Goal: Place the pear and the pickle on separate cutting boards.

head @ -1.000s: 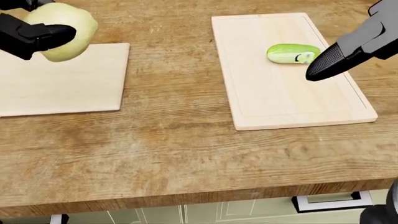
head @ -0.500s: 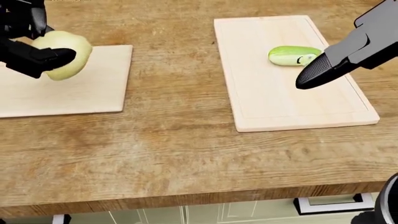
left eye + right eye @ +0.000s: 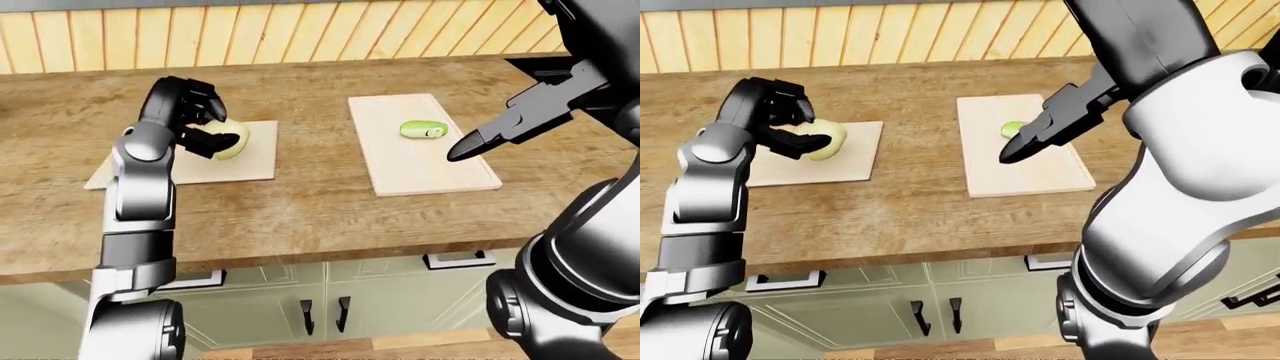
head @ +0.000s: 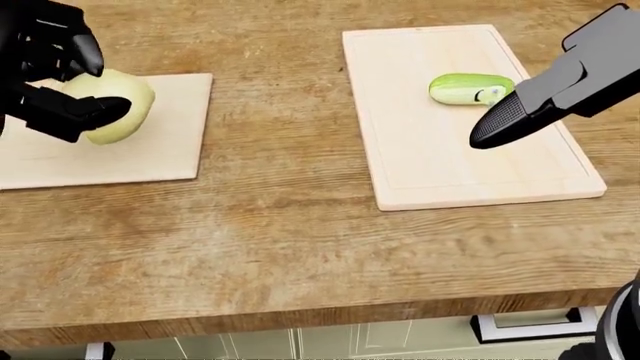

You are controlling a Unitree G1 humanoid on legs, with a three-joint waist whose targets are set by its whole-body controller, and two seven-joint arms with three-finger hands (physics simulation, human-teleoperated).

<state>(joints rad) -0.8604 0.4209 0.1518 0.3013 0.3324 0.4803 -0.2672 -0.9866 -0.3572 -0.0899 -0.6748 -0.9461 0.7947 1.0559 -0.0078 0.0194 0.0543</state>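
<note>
On the left board (image 4: 150,161), the pear (image 4: 118,112) has come down: a second ago it was held up and partly past the board's far edge, and now it sits lower, over the board's far part, apparently resting on it or just about to. The left hand (image 4: 55,82) is still wrapped round the pear, dark fingers (image 4: 80,112) curled across its near side and others over its top, so the grip has not been let go.

Over on the right board (image 4: 440,172) the pickle (image 4: 462,88) lies free toward the far end, in the same spot as before. The right hand (image 4: 525,109) hovers just beside it, empty, one finger stretched out and pointing down-left; how far its other fingers are spread I cannot tell. It has slid slightly toward the left and near side, a little clear of the pickle.

Both boards lie well apart on the wooden surface (image 4: 280,247). By my reading, the pickle's half of the task is done and the pear's is nearly so: what remains is for the left hand to open and lift away without rolling the pear off the board.
</note>
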